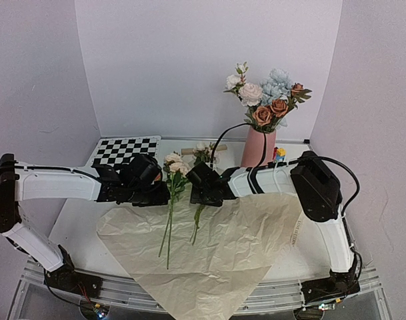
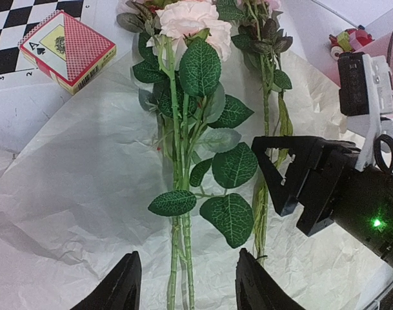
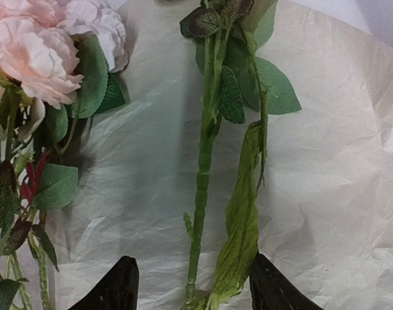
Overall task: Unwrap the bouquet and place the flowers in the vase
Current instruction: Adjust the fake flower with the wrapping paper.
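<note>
Crinkled tan paper [image 1: 223, 260] lies beneath thin green stems [image 1: 169, 227]; pink vase [image 1: 258, 150] tapers.

Not much to read here. In the left wrist view, upper left, the red card box [image 2: 67, 50] shows an "A" with a spade on its yellow corner panel. Just below it, the white margin of the checkerboard sheet [image 2: 28, 84] carries small "1" and "2" marks. In the top view, the wrapping paper [image 1: 223, 260] has a faint printed line near its right edge, too small to make out.
</note>
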`<move>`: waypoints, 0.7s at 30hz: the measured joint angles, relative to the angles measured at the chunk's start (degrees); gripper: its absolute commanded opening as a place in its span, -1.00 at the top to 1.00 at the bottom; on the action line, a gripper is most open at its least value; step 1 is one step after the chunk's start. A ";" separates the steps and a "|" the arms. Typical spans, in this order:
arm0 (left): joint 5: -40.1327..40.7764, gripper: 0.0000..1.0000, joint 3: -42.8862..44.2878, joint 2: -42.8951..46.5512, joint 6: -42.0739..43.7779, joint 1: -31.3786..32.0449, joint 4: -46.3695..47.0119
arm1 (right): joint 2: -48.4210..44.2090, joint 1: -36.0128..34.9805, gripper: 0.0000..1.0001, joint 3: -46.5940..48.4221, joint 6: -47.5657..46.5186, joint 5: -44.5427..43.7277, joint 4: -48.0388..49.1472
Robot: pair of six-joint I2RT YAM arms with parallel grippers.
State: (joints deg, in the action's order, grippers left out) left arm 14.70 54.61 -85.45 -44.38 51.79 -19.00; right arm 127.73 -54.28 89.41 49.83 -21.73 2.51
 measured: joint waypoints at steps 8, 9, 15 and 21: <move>-0.16 -0.01 -1.09 0.40 -0.01 0.01 -0.07 | 1.83 0.37 0.76 1.05 0.40 -0.55 -2.35; -0.18 -0.01 -1.26 0.54 -0.01 0.01 -0.06 | 1.78 0.36 0.82 1.10 0.38 -0.59 -2.42; -0.70 -0.01 -3.06 3.86 -0.04 0.00 -0.10 | -4.59 -0.18 0.91 -3.75 1.27 -2.01 -3.57; -1.49 -0.02 -5.22 7.60 -0.32 0.00 -0.25 | -16.73 -3.87 1.00 -9.86 1.87 -3.19 -3.86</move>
State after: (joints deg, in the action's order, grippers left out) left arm 13.20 49.39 -77.85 -44.70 51.79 -19.25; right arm 110.99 -58.15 79.55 51.71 -24.92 -1.35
